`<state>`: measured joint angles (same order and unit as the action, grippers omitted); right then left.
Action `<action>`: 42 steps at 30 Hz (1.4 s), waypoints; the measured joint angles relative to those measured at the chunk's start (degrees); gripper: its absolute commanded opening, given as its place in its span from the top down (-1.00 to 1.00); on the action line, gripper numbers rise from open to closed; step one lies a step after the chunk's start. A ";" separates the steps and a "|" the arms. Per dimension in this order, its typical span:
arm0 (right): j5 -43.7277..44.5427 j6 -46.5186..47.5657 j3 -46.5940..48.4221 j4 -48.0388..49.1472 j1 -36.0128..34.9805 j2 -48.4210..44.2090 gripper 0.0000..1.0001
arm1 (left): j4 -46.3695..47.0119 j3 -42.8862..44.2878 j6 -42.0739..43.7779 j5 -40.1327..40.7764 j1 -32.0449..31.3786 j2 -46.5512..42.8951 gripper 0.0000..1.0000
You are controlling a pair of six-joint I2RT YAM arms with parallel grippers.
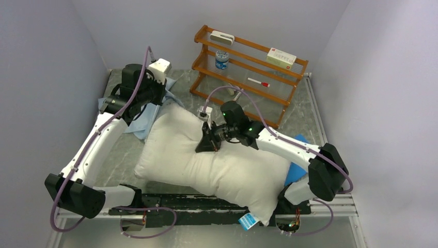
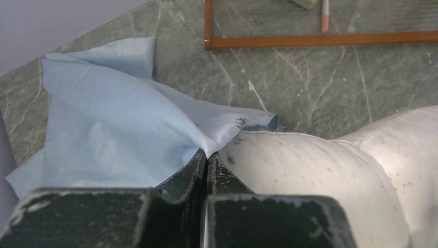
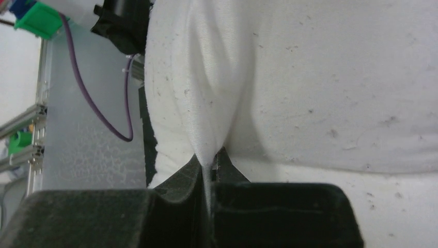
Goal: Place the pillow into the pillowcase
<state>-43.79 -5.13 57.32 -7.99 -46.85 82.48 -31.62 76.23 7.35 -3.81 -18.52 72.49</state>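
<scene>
The plump off-white pillow (image 1: 206, 165) lies slantwise across the middle of the table, its blue-and-white tag (image 1: 248, 221) hanging at the near edge. The wrinkled light-blue pillowcase (image 1: 142, 121) is bunched at the pillow's far left corner. My left gripper (image 1: 157, 98) is shut on a fold of the pillowcase (image 2: 113, 129), right beside the pillow's corner (image 2: 310, 165). Over the pillow's top middle, my right gripper (image 1: 209, 144) is shut on a pinched ridge of pillow fabric (image 3: 206, 103).
A wooden rack (image 1: 248, 72) stands at the back, holding a white box (image 1: 281, 58), a small jar (image 1: 222, 59) and a red-tipped pen (image 1: 258, 82). A bright-blue flat sheet (image 1: 297, 168) lies under the right arm. Walls close in left and right.
</scene>
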 measured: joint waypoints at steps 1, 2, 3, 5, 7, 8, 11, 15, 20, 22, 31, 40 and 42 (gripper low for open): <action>0.55 -0.87 0.00 0.33 0.28 0.31 1.00 | -0.17 0.00 0.17 -0.55 0.00 -0.07 0.91; 0.98 -1.99 0.00 0.74 0.76 0.48 1.00 | -0.44 0.00 0.26 -0.92 0.00 -0.17 0.90; 1.38 -3.50 0.00 1.33 1.51 0.50 1.00 | -0.92 0.00 0.48 -1.27 0.00 -0.31 0.91; 2.97 -7.08 -0.33 3.43 3.89 0.26 1.00 | -1.68 -0.02 0.90 -1.79 0.00 -0.44 0.91; 5.77 -10.82 -1.33 6.21 7.06 -0.59 1.00 | -2.16 -0.50 1.40 -2.05 0.00 -0.63 0.90; 7.32 -12.55 -1.95 7.78 8.44 -1.14 1.00 | -2.45 -1.03 1.70 -2.23 0.00 -0.83 0.90; 11.06 -16.37 -3.30 12.17 10.88 -2.23 1.00 | -3.26 -2.38 2.51 -2.78 0.00 -1.03 0.90; 15.17 -18.05 -3.93 14.88 10.97 -2.12 1.00 | -3.45 -3.56 3.19 -2.82 0.00 -1.03 0.90; 20.96 -17.33 -4.39 15.12 10.71 -1.75 1.00 | -3.85 -3.54 3.32 -2.75 0.00 -0.55 0.90; 23.54 -16.57 -4.39 14.56 10.71 -1.75 1.00 | -4.13 -3.41 3.30 -1.95 0.00 -0.07 0.90; 32.72 -13.29 -4.39 12.57 10.23 -3.58 1.00 | -4.00 -2.91 -1.25 2.32 0.00 0.66 0.39; 37.24 -11.10 -4.52 12.13 10.03 -3.58 1.00 | -3.54 -3.58 -12.87 3.78 2.14 0.59 0.14; 37.40 -11.17 -4.70 12.48 10.03 -3.58 1.00 | -2.43 -6.62 -16.79 3.98 5.09 -1.64 0.43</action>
<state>-6.39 -16.29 52.62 4.49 -36.82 78.89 -34.04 69.60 -9.43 0.16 -13.43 70.85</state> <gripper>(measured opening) 0.029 0.470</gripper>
